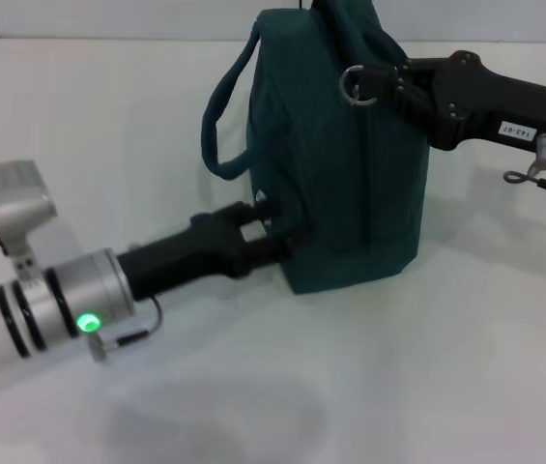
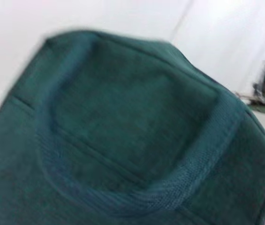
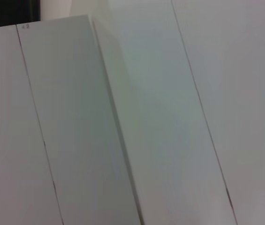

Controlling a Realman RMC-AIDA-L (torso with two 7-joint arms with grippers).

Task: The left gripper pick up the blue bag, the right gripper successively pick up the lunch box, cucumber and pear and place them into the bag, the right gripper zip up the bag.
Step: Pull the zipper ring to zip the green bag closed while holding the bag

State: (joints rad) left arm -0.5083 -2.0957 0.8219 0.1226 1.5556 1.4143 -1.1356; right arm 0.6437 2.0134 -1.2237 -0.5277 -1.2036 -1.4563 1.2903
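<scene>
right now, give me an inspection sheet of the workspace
Surface: white table, bare around the bag.
Job's things: blue bag stands upright, its strap looping off its left side; lunch box, cucumber and pear nothing seen.
Clutter: nothing seen.
Grippers: left gripper at the bag's lower left side, fingers against the fabric; right gripper at the bag's upper right, by a metal ring.
Cables: thin wire with a loop hangs under the right arm; a small wire under the left wrist.
Surroundings: pale wall panels in the right wrist view.
</scene>
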